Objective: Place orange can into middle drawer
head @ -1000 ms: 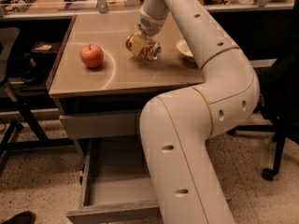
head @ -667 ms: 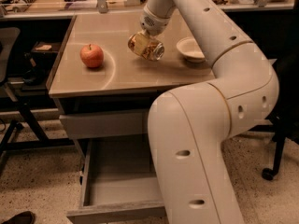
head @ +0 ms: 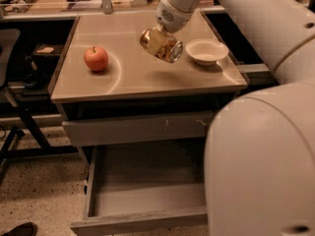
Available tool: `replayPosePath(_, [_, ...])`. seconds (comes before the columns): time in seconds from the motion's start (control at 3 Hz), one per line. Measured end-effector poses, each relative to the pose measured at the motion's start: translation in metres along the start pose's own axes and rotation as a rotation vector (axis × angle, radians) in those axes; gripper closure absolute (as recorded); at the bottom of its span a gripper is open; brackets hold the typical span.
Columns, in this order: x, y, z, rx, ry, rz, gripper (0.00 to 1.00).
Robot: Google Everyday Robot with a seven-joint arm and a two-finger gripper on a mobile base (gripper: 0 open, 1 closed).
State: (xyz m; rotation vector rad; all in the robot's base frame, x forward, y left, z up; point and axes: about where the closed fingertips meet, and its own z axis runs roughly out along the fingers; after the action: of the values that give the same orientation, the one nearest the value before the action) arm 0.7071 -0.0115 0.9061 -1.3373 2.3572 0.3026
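Note:
The orange can [head: 161,44] is a shiny gold-orange can with a silver end. It hangs tilted in the air above the middle of the cabinet top, silver end toward the lower right. My gripper [head: 158,33] is shut on the orange can from above, at the end of the white arm. The middle drawer [head: 142,195] is pulled open below the cabinet front. Its grey tray is bare, and my arm hides its right part.
A red-orange apple [head: 96,58] sits on the left of the cabinet top [head: 128,77]. A white bowl [head: 206,51] sits on the right, close to the can. A shut drawer front [head: 138,128] with pale scratches is above the open drawer. My big white arm [head: 261,146] fills the right side.
The can has risen a little higher above the cabinet top in my gripper. The arm has shifted.

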Motion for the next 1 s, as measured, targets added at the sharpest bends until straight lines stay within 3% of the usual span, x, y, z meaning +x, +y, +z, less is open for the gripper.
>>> replayPosePath(0.67, [0.014, 0.016, 0.013, -0.029, 0.044, -0.004, 1.00])
replayPosePath(1.0, [0.031, 0.034, 0.012, -0.035, 0.071, 0.029, 1.00])
